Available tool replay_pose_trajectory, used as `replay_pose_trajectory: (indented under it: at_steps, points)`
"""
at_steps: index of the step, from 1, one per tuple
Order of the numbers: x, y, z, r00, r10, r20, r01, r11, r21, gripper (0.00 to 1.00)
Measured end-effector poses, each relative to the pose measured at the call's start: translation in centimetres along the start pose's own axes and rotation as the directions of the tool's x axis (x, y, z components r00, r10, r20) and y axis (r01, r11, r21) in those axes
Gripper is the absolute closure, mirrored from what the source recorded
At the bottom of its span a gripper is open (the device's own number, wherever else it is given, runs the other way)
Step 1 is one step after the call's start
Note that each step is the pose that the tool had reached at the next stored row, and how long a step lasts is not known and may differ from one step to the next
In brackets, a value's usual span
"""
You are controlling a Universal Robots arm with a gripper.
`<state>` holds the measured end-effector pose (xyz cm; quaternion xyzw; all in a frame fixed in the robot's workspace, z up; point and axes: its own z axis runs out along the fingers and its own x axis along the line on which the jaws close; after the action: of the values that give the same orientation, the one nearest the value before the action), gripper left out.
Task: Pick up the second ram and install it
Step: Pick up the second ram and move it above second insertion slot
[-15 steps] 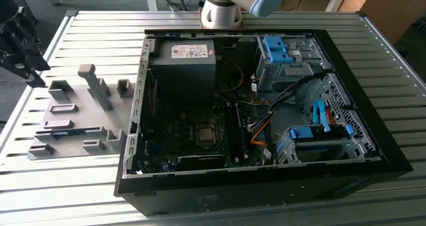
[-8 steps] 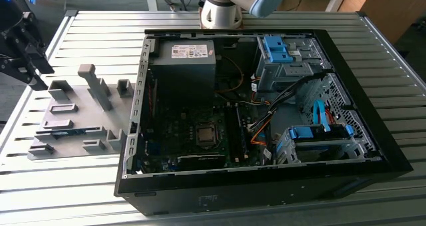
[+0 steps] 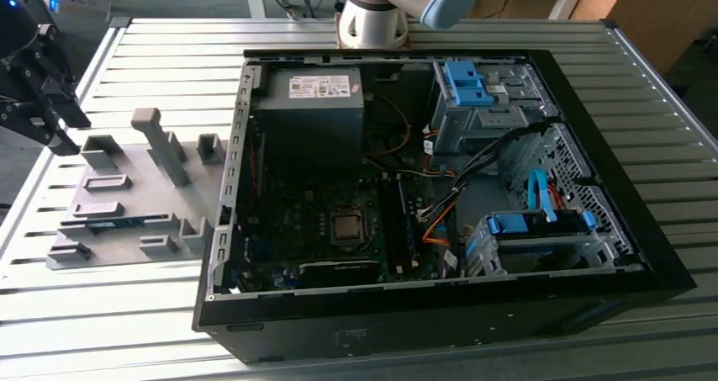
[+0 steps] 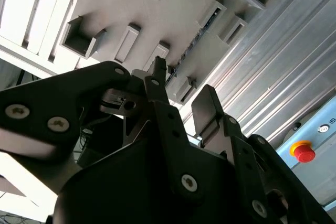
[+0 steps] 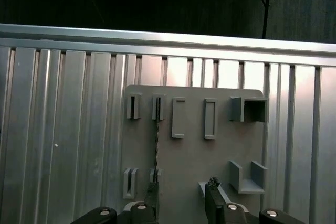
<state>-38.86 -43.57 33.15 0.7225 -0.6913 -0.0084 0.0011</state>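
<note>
Pincer (image 5: 182, 201), fingers (image 5: 212, 203) apart and empty, hangs over the grey holder (image 5: 189, 156); the second ram (image 5: 156, 145) stands edgewise there, below one finger (probably light, stiff, brittle: pinch its faces mid-length).

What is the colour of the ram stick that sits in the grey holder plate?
Blue-green; the ram stick shows this best in the exterior view.

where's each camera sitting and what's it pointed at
Exterior view: high off the arm, down on computer case and holder plate; arm base shows.
First wrist view: at the wrist, square onto the plate; open pincer shows.
Second wrist view: at the wrist, slanting along the plate past the pincer.
Both wrist views share the second ram.
</note>
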Motion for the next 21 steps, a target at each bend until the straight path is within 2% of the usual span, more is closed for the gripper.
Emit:
replay_pose_trajectory:
  at_steps: [10, 16, 21]
  points:
    - [0.01, 0.29, 0.1, 1.0, 0.0, 0.0001, 0.0, 1.0, 0.0, 0.53]
    - [0.01, 0.56, 0.63, 1.0, 0.002, 0.0001, -0.002, 1.0, 0.0001, 0.53]
    - [0.01, 0.57, 0.74, 1.0, 0.002, 0.0001, -0.002, 1.0, 0.0001, 0.53]
